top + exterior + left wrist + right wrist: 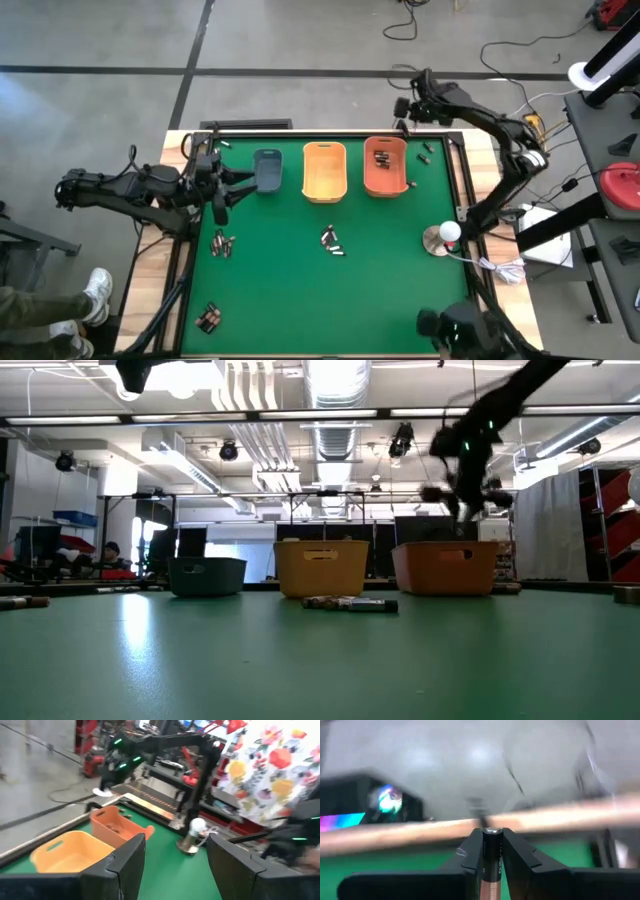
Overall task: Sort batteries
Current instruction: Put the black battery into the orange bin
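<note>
Battery [490, 865]: one copper-and-black cell sits clamped between the fingers of your right gripper [490, 851], its long axis running out along the fingers, black cap end pointing away from the wrist. No reach is needed; the cell is already in hand. The relation to watch is gripper to bin: in the high view the right gripper [405, 112] hangs near the far edge of the surface, just beyond the orange bin [385, 166], which already holds some cells. My reading: the drop calls for bringing the cell back over that bin, if that is its class.

Left gripper [222, 182]: fingers [125, 865] spread apart, nothing between them, waiting beside the grey-blue bin [268, 168]. It is the nearer arm for the loose batteries on its side [222, 243] and at the near edge [208, 318]; a middle cluster [332, 243] lies between the two arms.

Surface [300, 290]: green mat, flat; yellow bin [324, 170] stands between the other two. Room: open workshop, concrete floor, cables, a small lamp [446, 236] at the right edge.
</note>
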### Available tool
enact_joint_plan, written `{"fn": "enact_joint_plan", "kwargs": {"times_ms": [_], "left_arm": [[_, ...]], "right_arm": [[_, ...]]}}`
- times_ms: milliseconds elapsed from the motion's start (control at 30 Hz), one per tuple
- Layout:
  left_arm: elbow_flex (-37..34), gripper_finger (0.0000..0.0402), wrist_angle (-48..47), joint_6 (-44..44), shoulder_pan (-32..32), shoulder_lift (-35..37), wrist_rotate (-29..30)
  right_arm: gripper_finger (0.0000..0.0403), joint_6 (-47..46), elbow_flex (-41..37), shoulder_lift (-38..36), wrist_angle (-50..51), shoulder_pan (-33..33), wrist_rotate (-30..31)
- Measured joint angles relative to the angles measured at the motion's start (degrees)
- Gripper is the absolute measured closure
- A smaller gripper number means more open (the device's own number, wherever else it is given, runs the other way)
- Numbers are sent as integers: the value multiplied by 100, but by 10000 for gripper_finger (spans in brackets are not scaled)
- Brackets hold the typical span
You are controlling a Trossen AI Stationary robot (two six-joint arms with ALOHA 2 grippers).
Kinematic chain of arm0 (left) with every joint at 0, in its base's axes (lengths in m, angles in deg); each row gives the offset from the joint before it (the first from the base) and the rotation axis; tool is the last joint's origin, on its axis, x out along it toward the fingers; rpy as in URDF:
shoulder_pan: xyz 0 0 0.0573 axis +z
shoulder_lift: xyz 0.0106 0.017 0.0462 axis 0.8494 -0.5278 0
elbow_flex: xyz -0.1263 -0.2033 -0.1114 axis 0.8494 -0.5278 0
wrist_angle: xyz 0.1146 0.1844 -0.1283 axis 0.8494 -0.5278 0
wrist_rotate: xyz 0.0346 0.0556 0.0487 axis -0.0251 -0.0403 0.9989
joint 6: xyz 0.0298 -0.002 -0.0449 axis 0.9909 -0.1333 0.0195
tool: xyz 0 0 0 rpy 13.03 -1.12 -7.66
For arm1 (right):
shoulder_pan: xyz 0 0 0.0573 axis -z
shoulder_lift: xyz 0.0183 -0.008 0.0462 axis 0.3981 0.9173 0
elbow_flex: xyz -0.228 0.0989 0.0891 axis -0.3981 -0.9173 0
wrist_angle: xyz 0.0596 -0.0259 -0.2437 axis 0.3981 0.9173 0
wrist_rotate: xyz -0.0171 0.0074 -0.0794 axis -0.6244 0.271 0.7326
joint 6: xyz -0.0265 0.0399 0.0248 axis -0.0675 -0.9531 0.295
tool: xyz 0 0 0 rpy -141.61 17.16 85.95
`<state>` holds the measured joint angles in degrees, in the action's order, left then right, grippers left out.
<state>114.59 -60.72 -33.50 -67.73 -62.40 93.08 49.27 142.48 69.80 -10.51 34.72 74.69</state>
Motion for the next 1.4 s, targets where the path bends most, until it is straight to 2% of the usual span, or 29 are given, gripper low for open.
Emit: {"fn": "enact_joint_plan", "kwargs": {"times_ms": [200,333,467,800,1067,1167,1300,1400], "left_arm": [[0,210,36,377,4,49,568],[0,210,67,471,4,151,632],[0,210,73,428,4,232,630],[0,210,79,-12,4,218,606],[0,210,79,-53,4,219,580],[0,210,79,-20,4,225,578],[0,210,78,-9,4,228,578],[0,210,79,4,4,228,578]], "right_arm": [[359,3331,82,-548,472,-1175,-1187],[357,4903,37,-539,1265,-1754,-1221],[362,4985,26,-238,1265,-1988,-1207],[362,5534,30,1003,1396,-1994,-1395],[358,5866,33,1673,1375,-1979,-1393],[337,5795,43,1699,1320,-1979,-1373],[284,5541,200,1634,1391,-1994,-1342],[243,5378,460,1306,1680,-2023,-1343]]}}
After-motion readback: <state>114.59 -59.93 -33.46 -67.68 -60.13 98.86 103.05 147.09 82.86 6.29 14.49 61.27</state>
